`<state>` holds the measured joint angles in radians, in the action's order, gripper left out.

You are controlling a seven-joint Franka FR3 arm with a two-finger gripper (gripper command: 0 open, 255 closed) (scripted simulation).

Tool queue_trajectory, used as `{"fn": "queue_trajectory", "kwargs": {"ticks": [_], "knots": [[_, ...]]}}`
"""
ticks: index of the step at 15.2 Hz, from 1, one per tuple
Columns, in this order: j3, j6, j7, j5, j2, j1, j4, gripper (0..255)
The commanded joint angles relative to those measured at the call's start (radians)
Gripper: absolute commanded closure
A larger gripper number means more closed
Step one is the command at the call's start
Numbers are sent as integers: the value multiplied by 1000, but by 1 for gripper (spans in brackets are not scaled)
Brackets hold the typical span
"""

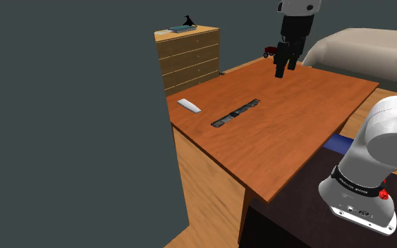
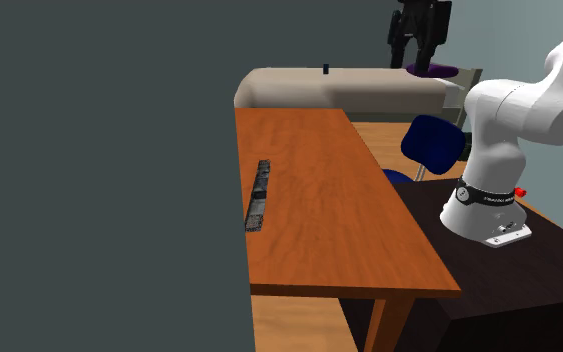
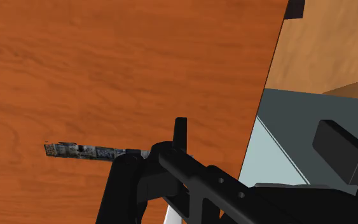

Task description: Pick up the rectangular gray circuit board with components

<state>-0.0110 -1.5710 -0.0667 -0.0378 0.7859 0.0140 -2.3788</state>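
The gripper hangs high over the far end of the bench, its black fingers pointing down and standing wide apart with nothing between them. In the wrist view one finger rises in front of the wood, and the other sits well off to its side.

The circuit board is a long, narrow grey strip with small dark components along it. It lies flat on the bench, toward the shoulder view's left and well apart from the gripper. In the second exterior view the circuit board runs lengthwise close to the bench's left edge, beside the grey wall. In the wrist view the circuit board shows flat on the wood beyond the gripper, untouched.

A small white flat piece rests on the bench near the board's left end in the shoulder view, not touching it. Farther off stands a wooden dresser with a black figure on top. A bed lies beyond the bench's far end, and a blue chair stands between the bench and the dark stand.
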Motion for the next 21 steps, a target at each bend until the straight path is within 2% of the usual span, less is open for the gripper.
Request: {"fn": "queue_trajectory", "kwargs": {"ticks": [1, 6, 11, 17, 21], "knots": [[0, 0, 0, 0, 0, 0, 0, 0], [120, -130, 235, 84, 3, -12, -115, 0], [250, -279, 468, 163, -57, -25, -181, 0], [415, -475, 754, 220, -213, -62, -191, 0], [528, -604, 959, 207, -360, -113, -156, 0]]}}
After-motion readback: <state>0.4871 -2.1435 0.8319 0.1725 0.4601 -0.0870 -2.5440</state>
